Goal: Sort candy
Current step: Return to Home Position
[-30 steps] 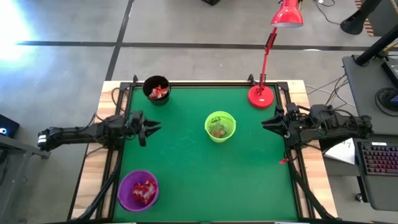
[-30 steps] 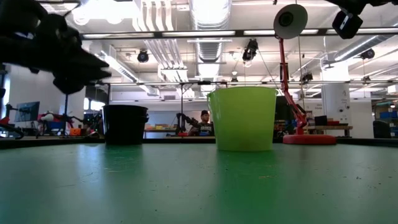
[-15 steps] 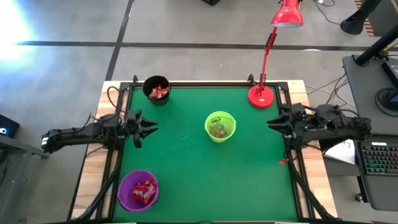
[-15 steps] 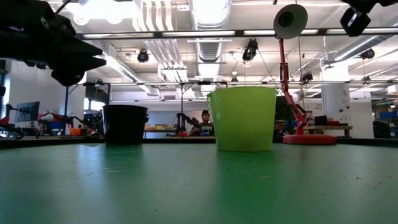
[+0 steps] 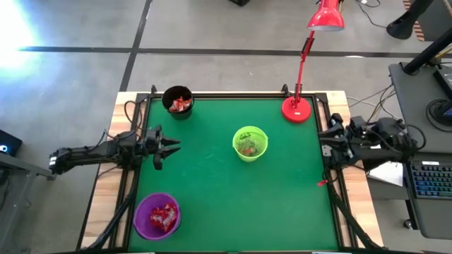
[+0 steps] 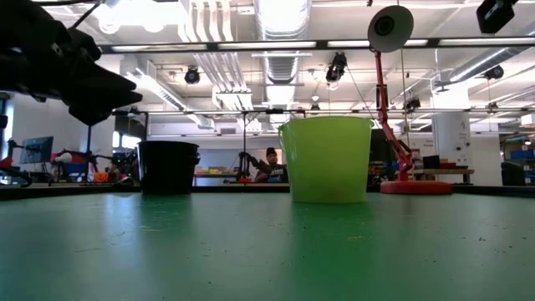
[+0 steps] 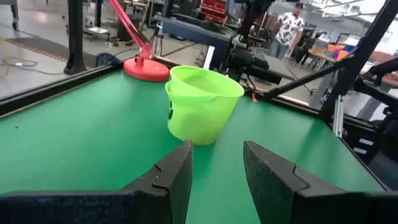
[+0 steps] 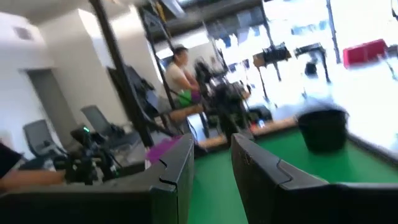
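A grey concrete floor (image 5: 212,35), crossed by dark lines (image 5: 212,50) and washed by bright glare at one far corner, is seen around the green tabletop (image 5: 212,190). A red desk lamp (image 5: 296,109) is stood on the tabletop's far right part, and a dark desk (image 5: 413,88) with a keyboard (image 5: 432,180) is placed just beside its right edge. In the low view a high ceiling is shown hung with pale ducts (image 6: 280,17) and strip lights (image 6: 251,45), with a person (image 6: 270,163) far behind, while a white wall (image 8: 50,68) and grey office chairs (image 8: 99,121) are seen from the right wrist.
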